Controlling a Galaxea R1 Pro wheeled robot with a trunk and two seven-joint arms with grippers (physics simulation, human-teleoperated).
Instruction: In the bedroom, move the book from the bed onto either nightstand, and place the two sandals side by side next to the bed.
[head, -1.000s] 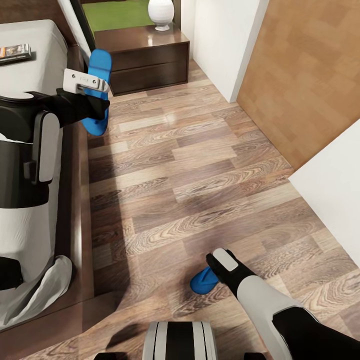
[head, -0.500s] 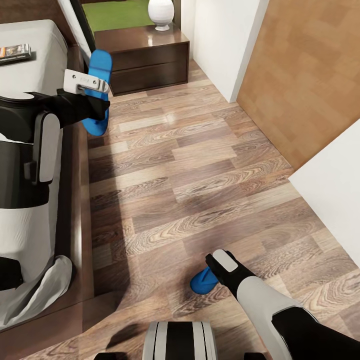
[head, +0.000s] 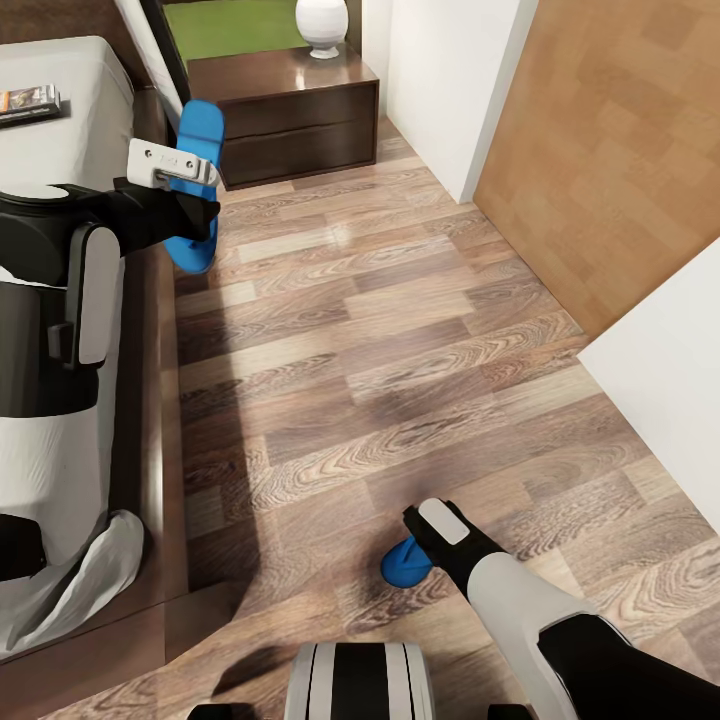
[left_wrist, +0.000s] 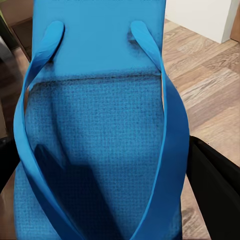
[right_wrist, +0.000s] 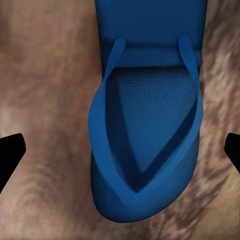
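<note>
Blue sandal clamped in left pincer beside bed, right pincer wide over second sandal, nightstand ahead

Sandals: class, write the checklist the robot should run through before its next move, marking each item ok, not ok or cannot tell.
1. First sandal gripped by left hand: ok.
2. Right hand open over second sandal on the floor: ok.
3. Right fingers touching that sandal: not ok, gaps on both sides.
4. Sandals side by side next to the bed: not ok, far apart.
5. Book on nightstand: not ok, it lies on the bed.
</note>
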